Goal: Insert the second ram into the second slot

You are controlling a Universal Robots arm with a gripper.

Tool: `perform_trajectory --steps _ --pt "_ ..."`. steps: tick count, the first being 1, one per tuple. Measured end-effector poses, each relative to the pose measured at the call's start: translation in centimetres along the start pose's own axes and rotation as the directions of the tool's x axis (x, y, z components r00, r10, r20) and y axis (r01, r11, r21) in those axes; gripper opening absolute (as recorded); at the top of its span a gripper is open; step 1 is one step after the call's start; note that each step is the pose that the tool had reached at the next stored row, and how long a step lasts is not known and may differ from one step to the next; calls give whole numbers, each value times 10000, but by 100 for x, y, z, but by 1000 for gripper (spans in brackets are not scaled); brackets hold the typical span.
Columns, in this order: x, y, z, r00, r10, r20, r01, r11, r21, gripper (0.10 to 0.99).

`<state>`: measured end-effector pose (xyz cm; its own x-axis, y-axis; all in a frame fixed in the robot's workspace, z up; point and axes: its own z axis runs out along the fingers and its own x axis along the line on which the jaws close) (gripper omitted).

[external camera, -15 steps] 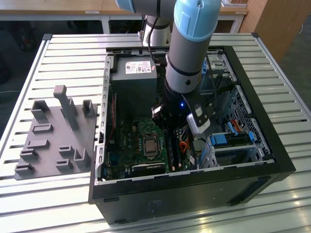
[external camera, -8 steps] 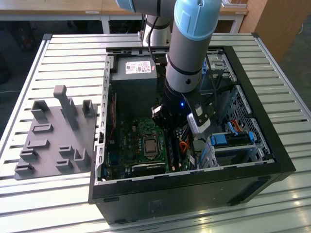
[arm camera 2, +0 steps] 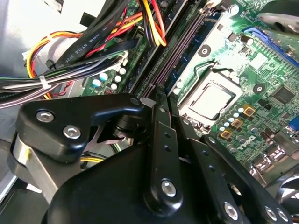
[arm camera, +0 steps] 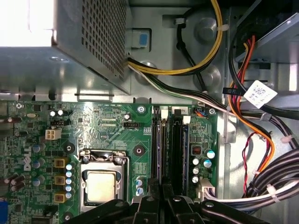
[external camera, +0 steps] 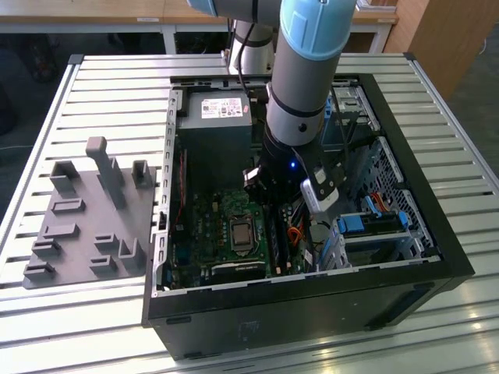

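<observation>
Exterior view: Universal Robots arm reaching down into open computer case (external camera: 437, 257) at centre of slatted table (external camera: 117, 86); gripper (external camera: 287, 204) low over motherboard (external camera: 210, 234), near case's right-hand half. Grey fixture plate (external camera: 86, 226) towards table's left edge, outside case. First wrist view: gripper (arm camera: 162, 192) directly over memory slots (arm camera: 175, 149), beside CPU socket (arm camera: 100, 184). Second ram (arm camera: 159, 149) edge-on, upright in slot line, just ahead of gripper tip; contact not discernible. Grasped or released: cannot tell. Second wrist view: gripper (arm camera 2: 161, 91) aligned lengthwise with slots.
</observation>
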<state>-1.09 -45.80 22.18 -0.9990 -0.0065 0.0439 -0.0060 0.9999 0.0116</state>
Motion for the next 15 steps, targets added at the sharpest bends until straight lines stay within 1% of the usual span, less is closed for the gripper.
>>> perform_trajectory --steps 5,8,11,15 --pt "0 1 1 10000 16 1 -16 10000 10 137" --pt "-11 1 0 9999 156 3 -156 9998 113 137" --pt "-11 1 1 9998 193 2 -193 9997 122 137" --pt "-14 1 9 9998 191 3 -191 9998 95 137"
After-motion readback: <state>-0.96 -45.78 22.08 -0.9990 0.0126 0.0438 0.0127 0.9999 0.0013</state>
